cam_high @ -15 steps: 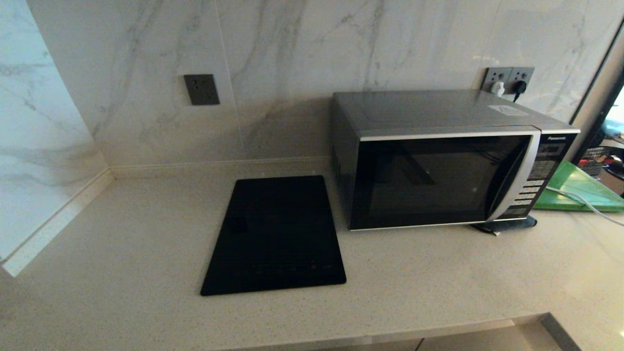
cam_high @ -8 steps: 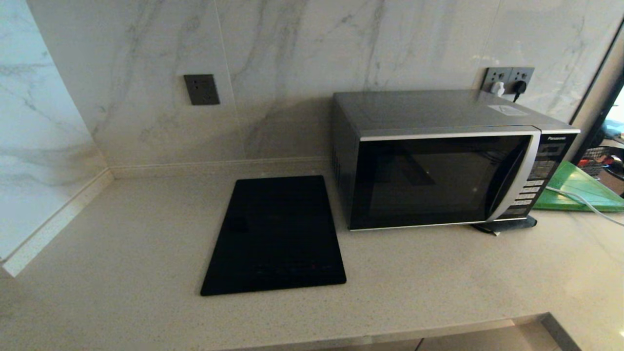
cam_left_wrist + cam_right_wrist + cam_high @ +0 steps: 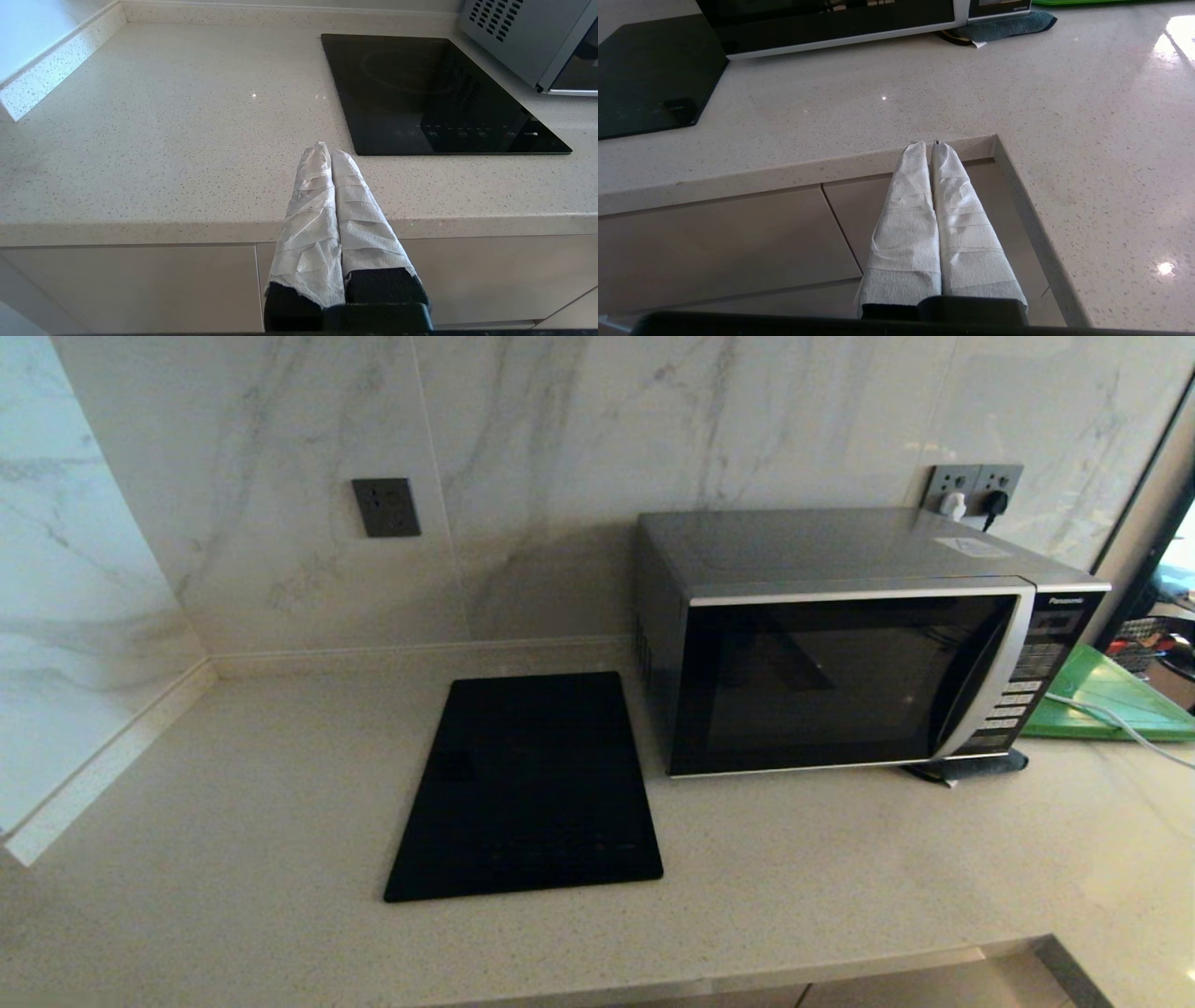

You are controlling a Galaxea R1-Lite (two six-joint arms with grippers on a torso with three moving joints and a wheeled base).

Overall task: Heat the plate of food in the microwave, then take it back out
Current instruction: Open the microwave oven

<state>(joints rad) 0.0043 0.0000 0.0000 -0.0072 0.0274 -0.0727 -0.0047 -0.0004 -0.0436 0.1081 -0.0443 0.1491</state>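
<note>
Nothing begun: microwave (image 3: 845, 644) door closed, no plate of food in view, left gripper (image 3: 331, 151) and right gripper (image 3: 928, 144) both pinched together, empty, short of the counter (image 3: 233, 821).

Head looks down; wrists low, sharing black slab (image 3: 527, 789)

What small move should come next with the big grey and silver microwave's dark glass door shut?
Probably bring the right gripper up from the counter edge toward the grey and silver microwave: its glass door is shut, no plate of food shows, both grippers are shut and empty, and the left gripper sits farther off.
</note>
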